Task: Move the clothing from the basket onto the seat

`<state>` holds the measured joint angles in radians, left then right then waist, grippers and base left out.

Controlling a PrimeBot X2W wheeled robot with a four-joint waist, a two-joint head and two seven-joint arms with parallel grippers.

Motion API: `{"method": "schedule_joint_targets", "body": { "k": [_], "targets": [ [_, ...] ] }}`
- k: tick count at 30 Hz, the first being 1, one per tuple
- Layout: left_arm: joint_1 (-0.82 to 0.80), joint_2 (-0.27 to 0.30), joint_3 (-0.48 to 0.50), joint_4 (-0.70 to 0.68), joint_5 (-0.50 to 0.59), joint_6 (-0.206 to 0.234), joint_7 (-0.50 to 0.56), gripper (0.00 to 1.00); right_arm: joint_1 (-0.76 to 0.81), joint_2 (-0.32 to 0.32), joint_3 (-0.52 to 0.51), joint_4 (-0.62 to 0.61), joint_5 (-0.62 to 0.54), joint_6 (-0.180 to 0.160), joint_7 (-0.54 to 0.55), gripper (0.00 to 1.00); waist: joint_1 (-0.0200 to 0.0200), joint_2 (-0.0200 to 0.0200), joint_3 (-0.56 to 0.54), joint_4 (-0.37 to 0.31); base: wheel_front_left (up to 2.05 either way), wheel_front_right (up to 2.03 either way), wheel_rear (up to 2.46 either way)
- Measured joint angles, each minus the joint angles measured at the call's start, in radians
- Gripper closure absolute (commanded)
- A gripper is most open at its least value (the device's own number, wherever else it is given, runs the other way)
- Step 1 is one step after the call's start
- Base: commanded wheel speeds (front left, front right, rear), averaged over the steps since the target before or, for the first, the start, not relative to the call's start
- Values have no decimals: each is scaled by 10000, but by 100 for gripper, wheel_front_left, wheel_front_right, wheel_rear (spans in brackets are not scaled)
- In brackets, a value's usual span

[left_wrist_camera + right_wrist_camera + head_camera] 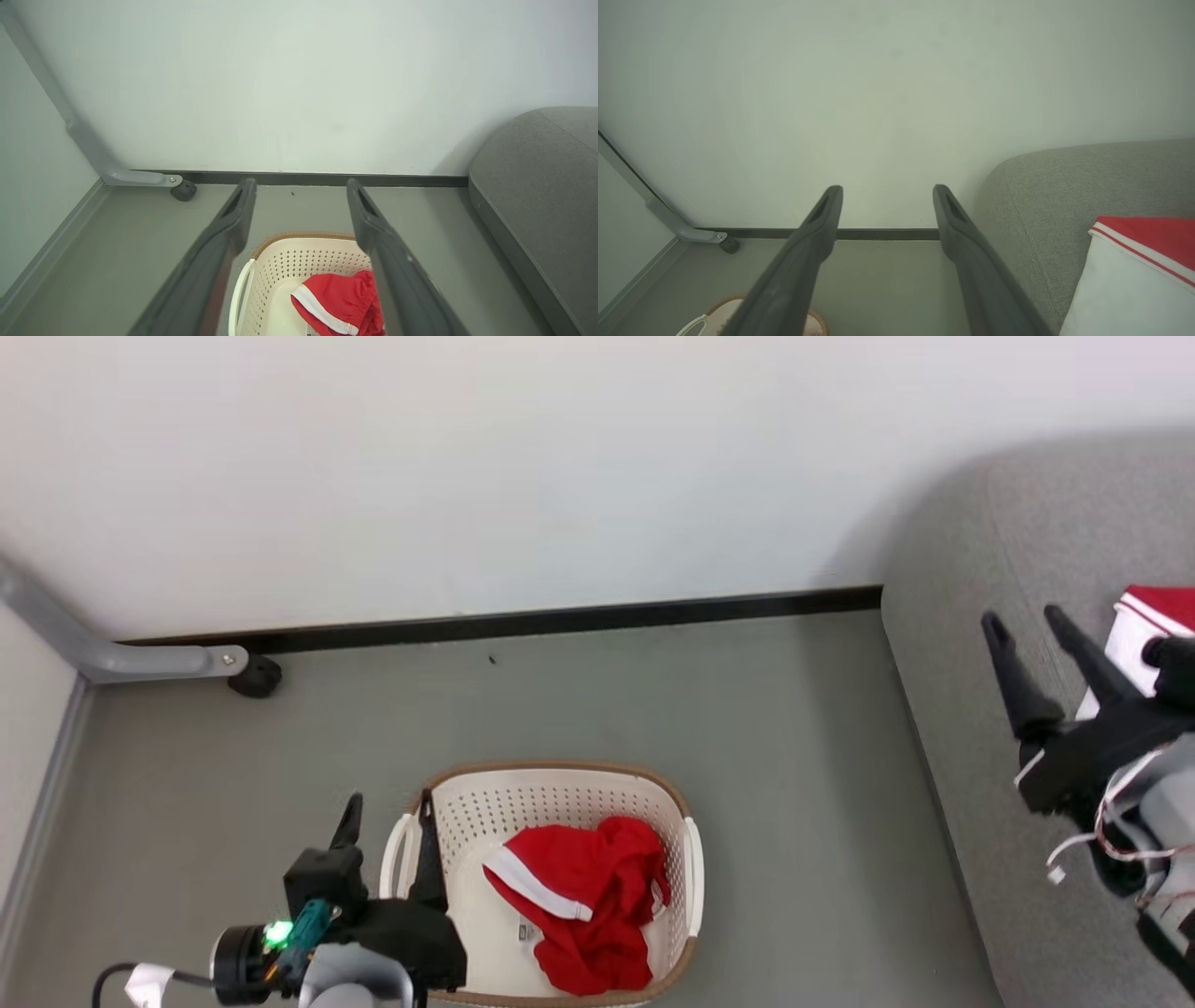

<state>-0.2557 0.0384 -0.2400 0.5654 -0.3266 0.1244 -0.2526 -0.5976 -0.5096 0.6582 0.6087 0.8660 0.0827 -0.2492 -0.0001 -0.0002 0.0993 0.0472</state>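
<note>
One red garment (pixel 583 887) lies crumpled in the basket (pixel 551 767) on the floor. Another garment (pixel 1153 616) lies on the sofa (pixel 971 784), so the step in hand is probably fetching the one left in the basket.

To do it well, the left fingers (pixel 429 859) should move inward from the basket's left edge to over the bunched middle of the cloth. They should come down clear of the rim and the white handle (pixel 397 854), and close on a thick fold rather than the flat white band. A pinch on a loose edge could slip. The lift should clear the rim fully before swinging to the sofa.

The left fingers are spread wide and hold nothing. One crosses the basket's left rim in the head view; whether it touches cannot be told. The right fingers (pixel 1013 677) are also apart and empty, over the sofa just beside the garment there.
</note>
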Motion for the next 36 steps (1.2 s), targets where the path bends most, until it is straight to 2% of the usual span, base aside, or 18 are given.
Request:
{"method": "schedule_joint_targets", "body": {
  "k": [12, 21, 28, 36],
  "targets": [
    [1180, 0, 1354, -640, 861, 0, 0, 0, 1835, 403, -412, -1290, -589, -878, 0, 0, 1, 0, -847, 347, 0, 0, 0],
    [1691, 6, 1574, -1120, 1076, 0, 0, 0, 2774, 548, -543, -1879, -1183, -1335, 0, 0, 1, 1, -971, 312, 0, 0, 0],
    [2055, 6, 1672, -1446, 1097, 0, 0, 0, 3342, 577, -755, -2104, -1530, -1534, 0, 0, 2, 2, -979, 271, 0, 0, 0],
    [2252, 10, 1615, -1651, 1091, 0, 0, 0, 3450, 619, -1070, -2405, -1854, -1555, 0, 0, 2, 1, -947, 255, 0, 0, 0]
  ]
}}
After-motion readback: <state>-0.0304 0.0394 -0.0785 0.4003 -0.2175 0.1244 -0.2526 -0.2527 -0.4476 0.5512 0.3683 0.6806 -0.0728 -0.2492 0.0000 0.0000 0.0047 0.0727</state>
